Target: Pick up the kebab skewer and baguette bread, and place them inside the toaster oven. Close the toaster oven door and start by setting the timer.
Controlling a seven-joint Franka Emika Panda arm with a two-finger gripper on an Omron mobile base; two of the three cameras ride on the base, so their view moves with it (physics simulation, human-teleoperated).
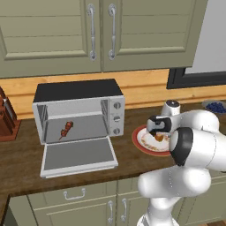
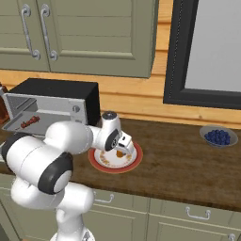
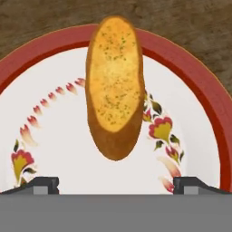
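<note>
Bread [image 3: 114, 86] sits right ahead of the fingers [image 3: 41, 185] in the hand view, lying on the plate [image 3: 54, 136] with its yellow cut face turned up at the camera. The two tips are spread wide, one at each bottom corner, and the bread lies in the middle of the gap and a bit beyond them, not touching either one. So the gripper [image 3: 115, 186] is released, holding nothing, and hangs just above the plate.

From the left base view the gripper [image 1: 157, 126] is over the far part of the plate [image 1: 137, 142], which is red-rimmed with a flower pattern, and you can just make out an orange bit of bread [image 1: 159, 137] under it. Right base view shows the same deal: gripper [image 2: 123, 142] pointing down over the plate [image 2: 134, 162], bread [image 2: 120, 153] peeking out below.

The oven [image 1: 79, 110] is off to the left of the fingers, just beside the plate. Its door [image 1: 78, 155] is dropped flat open toward the counter edge. The skewer [image 1: 67, 129] is already inside, lying on the oven floor, tilted a bit. In the right base view the skewer [image 2: 29, 123] shows in the open oven [image 2: 52, 106] too.

A bowl of blueberries [image 2: 217, 137] sits well off to the right on the counter [image 2: 188, 174].
</note>
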